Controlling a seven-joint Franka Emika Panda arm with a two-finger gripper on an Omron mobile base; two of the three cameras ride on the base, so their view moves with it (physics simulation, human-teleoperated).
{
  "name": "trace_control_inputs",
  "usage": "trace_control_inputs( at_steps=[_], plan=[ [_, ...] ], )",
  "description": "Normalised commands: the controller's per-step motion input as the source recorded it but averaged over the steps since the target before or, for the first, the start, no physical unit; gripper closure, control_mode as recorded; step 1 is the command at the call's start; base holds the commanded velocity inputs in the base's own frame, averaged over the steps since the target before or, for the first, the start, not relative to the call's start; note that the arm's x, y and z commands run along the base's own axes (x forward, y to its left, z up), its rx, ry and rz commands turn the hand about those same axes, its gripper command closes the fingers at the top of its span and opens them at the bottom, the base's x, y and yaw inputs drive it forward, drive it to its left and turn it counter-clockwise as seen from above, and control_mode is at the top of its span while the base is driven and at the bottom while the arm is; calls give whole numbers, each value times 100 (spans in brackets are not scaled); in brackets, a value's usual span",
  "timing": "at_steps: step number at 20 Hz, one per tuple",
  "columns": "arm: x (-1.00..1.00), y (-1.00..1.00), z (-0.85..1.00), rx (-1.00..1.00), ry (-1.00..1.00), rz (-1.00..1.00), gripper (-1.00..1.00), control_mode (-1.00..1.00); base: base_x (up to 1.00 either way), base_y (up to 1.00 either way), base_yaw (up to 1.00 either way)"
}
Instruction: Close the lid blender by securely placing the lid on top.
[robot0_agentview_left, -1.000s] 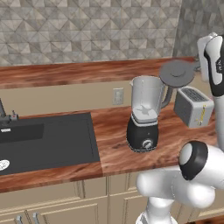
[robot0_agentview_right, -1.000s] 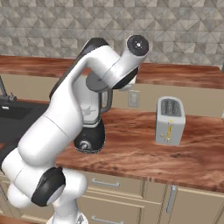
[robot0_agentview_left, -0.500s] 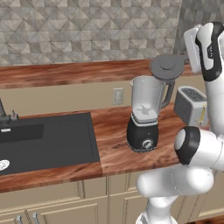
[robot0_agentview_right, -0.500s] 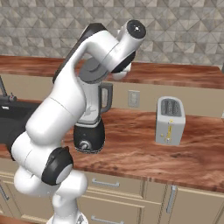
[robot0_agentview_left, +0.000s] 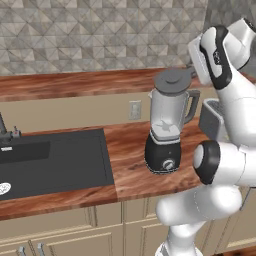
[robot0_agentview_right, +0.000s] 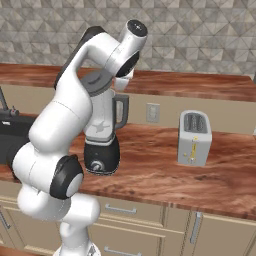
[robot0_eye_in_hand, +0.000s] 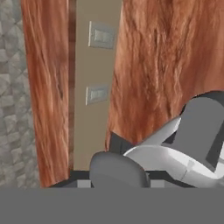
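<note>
Left base view: lid (robot0_agentview_left: 170, 78) over blender (robot0_agentview_left: 165, 125) jar mouth; claw grip can't tell; right base adds toaster (robot0_agentview_right: 194, 137).

A wooden countertop (robot0_agentview_left: 127, 165) over pale cabinets carries everything. The blender (robot0_agentview_left: 165, 135) stands on it near its front edge, with a black sink (robot0_agentview_left: 50, 160) set into the counter at the blender's nine o'clock. At its three o'clock, well apart, a silver toaster (robot0_agentview_right: 194, 137) stands upright.

Even flat rendered light, soft shadows, slightly coarse.
</note>
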Motion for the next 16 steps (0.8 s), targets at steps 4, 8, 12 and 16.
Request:
trace_control_inputs(
  at_steps=[4, 8, 12, 16],
  plan=[
    [23, 23, -28, 0, 6, 0, 100, -100, 0, 0, 0],
    [32, 0, -32, 0, 6, 0, 100, -100, 0, 0, 0],
    [31, 0, -29, 0, 7, 0, 100, -100, 0, 0, 0],
    [36, 0, -22, 0, 10, 0, 100, -100, 0, 0, 0]
  ],
)
